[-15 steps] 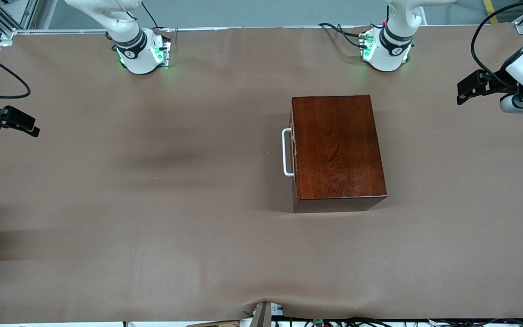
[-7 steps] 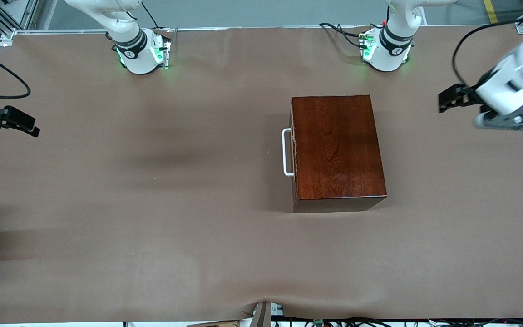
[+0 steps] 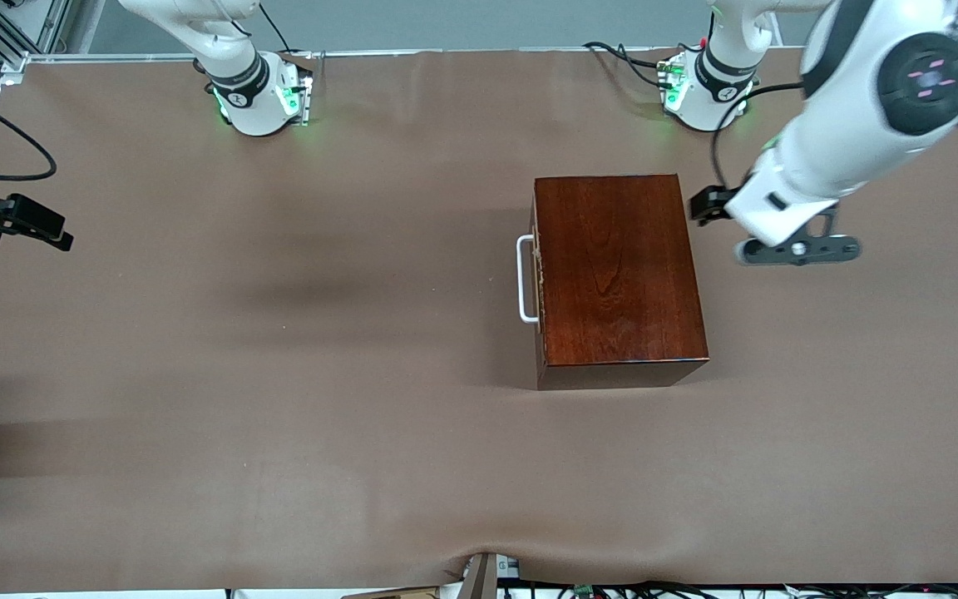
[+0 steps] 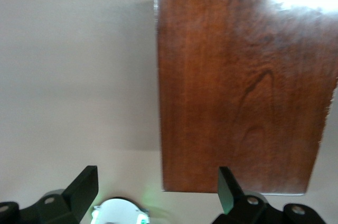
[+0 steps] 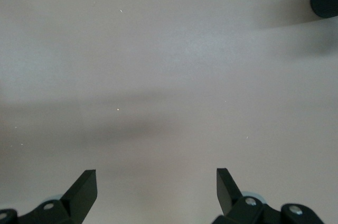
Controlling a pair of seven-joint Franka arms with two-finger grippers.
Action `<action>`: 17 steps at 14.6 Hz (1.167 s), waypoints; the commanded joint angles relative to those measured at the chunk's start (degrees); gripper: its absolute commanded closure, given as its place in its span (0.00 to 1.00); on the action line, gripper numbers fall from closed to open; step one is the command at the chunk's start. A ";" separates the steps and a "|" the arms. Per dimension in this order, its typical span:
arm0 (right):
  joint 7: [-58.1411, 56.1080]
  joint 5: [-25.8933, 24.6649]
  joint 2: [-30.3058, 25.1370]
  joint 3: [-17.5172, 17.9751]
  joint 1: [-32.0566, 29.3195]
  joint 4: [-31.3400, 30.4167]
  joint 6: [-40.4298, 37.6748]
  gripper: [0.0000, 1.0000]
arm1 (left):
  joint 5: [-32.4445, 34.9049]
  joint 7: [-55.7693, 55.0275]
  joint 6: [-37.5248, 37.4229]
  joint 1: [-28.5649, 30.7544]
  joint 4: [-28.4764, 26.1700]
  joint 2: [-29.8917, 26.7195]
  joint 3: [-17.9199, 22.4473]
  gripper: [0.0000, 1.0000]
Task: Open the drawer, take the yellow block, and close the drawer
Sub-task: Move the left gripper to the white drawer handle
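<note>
My left end effector (image 3: 708, 204) hangs in the air with its fingers (image 4: 84, 187) spread wide and nothing between them. It is over the counter (image 3: 279, 374), just beside the edge of the wooden box (image 3: 616, 266) that faces the left arm's end, up by the box's farther corner. My wrist camera looks down on the glossy lid.

The drawer (image 3: 538, 283) is shut, flush with the box. Its white handle (image 3: 526, 279) sticks out toward the right arm's end of the counter, so I am at the wrong face for pulling. I judge that to take the bar I must cross over the lid. I can't see the yellow block anywhere; I take it to be inside the closed drawer.

My right end effector (image 3: 9, 220) waits over the edge of the counter at the right arm's end, well apart from the box, fingers (image 5: 84, 187) spread and empty. Bare counter shows beneath it.

Room is generous. In front of the handle the counter lies open for the drawer's whole travel. The lid is flat and clear, so the one edge I must mind is the box's rim as I pass low across it.
</note>
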 commanded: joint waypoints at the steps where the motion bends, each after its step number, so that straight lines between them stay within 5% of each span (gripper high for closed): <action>1: -0.60 0.83 -0.60 0.12 -0.16 -0.18 -0.21 0.00 | 0.73 -4.02 0.51 -2.27 2.79 3.06 -1.26 0.00; 6: -0.51 0.83 -0.60 0.12 -0.24 -0.09 -0.21 0.00 | 2.13 -13.33 6.57 -11.58 5.50 8.50 -1.17 0.00; 12: -0.51 0.83 -0.60 0.12 -0.16 -0.18 -0.21 0.00 | 13.98 -27.82 11.94 -24.85 10.52 19.22 -0.82 0.00; 17: -0.51 0.83 -0.60 0.12 -0.16 -0.18 -0.21 0.00 | 20.23 -34.60 20.80 -29.61 12.88 26.95 -0.56 0.00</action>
